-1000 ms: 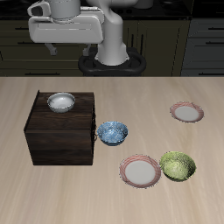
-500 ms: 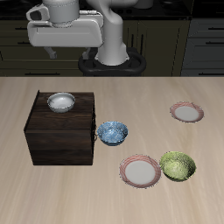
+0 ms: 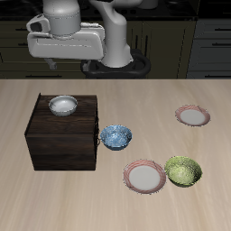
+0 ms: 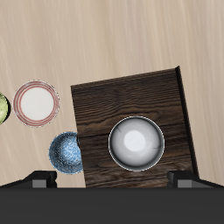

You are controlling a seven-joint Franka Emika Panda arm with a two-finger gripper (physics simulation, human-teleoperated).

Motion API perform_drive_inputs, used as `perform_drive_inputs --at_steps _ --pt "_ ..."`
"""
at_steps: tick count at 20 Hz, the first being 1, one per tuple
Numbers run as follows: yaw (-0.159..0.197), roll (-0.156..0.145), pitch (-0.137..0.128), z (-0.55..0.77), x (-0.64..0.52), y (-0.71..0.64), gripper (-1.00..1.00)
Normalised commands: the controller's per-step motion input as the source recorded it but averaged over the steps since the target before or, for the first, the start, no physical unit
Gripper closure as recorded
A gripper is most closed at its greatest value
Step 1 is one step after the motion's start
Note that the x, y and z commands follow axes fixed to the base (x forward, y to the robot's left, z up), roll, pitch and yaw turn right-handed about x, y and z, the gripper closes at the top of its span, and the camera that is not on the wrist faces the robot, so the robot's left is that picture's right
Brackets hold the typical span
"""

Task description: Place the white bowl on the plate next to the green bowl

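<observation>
The white bowl (image 3: 62, 106) sits on top of a dark wooden box (image 3: 63, 144), and it also shows in the wrist view (image 4: 136, 143). The plate (image 3: 144, 176) with the pinkish-red rim lies near the table's front edge, touching or nearly touching the green bowl (image 3: 183, 170). The wrist view shows this plate (image 4: 36, 103) and a sliver of the green bowl (image 4: 3, 107). My gripper (image 3: 65, 60) hangs high above the box, open and empty. In the wrist view the gripper (image 4: 112, 179) has its fingertips (image 4: 39, 178) set wide apart, with the white bowl below them.
A blue-and-white speckled bowl (image 3: 115, 136) stands on the table right beside the box, between it and the plate. A second, alike plate (image 3: 192, 115) lies farther back. The robot's base (image 3: 113, 63) stands at the table's back.
My gripper has shifted and turned slightly high above the box. The bowls and plates have not moved.
</observation>
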Motion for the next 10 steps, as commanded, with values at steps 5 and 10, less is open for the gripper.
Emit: perform_drive_inputs --at_steps 5,10 --pt "-0.002 0.015 -0.004 -0.16 -0.04 0.05 -1.00" --pt "-0.013 0.003 0.017 -0.29 -0.04 0.00 -1.00"
